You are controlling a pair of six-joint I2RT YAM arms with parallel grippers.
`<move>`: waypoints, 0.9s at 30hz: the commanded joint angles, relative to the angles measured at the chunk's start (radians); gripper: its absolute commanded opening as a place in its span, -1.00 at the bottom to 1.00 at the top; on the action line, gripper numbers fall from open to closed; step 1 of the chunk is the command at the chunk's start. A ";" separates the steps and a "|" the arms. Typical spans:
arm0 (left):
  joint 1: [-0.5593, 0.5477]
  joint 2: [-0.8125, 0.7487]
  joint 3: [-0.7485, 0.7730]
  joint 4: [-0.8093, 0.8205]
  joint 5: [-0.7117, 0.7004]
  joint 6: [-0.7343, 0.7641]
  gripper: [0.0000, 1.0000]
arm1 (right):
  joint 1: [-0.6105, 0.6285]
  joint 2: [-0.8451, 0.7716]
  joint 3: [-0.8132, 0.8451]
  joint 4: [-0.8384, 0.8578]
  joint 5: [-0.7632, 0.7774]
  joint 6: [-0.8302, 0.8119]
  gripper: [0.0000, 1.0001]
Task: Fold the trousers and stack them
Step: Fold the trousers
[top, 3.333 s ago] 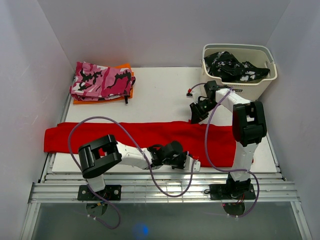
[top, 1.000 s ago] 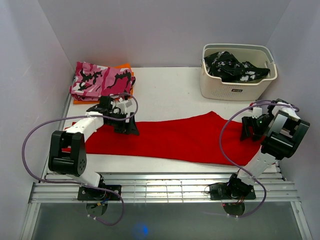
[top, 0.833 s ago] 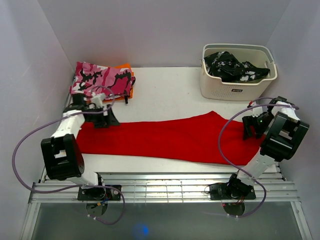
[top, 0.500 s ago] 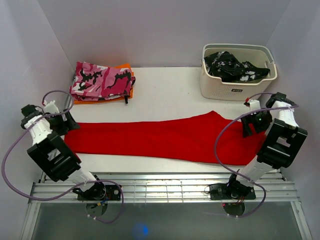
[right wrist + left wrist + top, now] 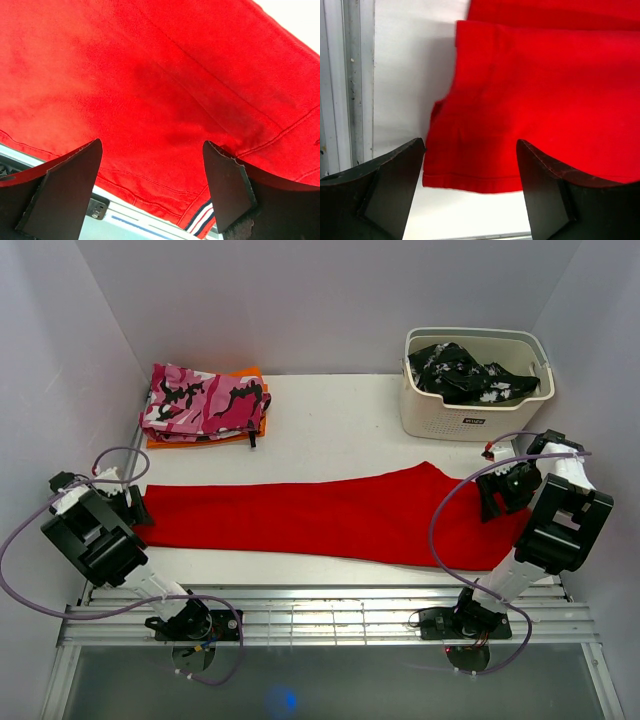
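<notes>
Against the back right corner of the table, the white basket holds a crumpled black-and-white patterned garment, while the trousers lie outside it, stretched flat across the table's near half. Both claws are released: the left gripper spreads wide over the hemmed leg end and the right gripper over the end with thin white stripes. Whether any fingertip touches the cloth is hard to tell.
</notes>
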 commanded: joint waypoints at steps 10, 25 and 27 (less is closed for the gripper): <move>0.029 0.059 -0.043 0.002 0.153 0.067 0.16 | -0.003 -0.009 0.018 -0.042 -0.013 -0.008 0.73; 0.093 -0.031 0.281 -0.127 0.100 -0.042 -1.00 | -0.003 -0.026 0.006 -0.055 -0.057 -0.016 0.70; 0.093 -0.053 0.329 -0.130 0.062 -0.030 -1.00 | -0.003 -0.026 0.010 -0.063 -0.071 -0.019 0.71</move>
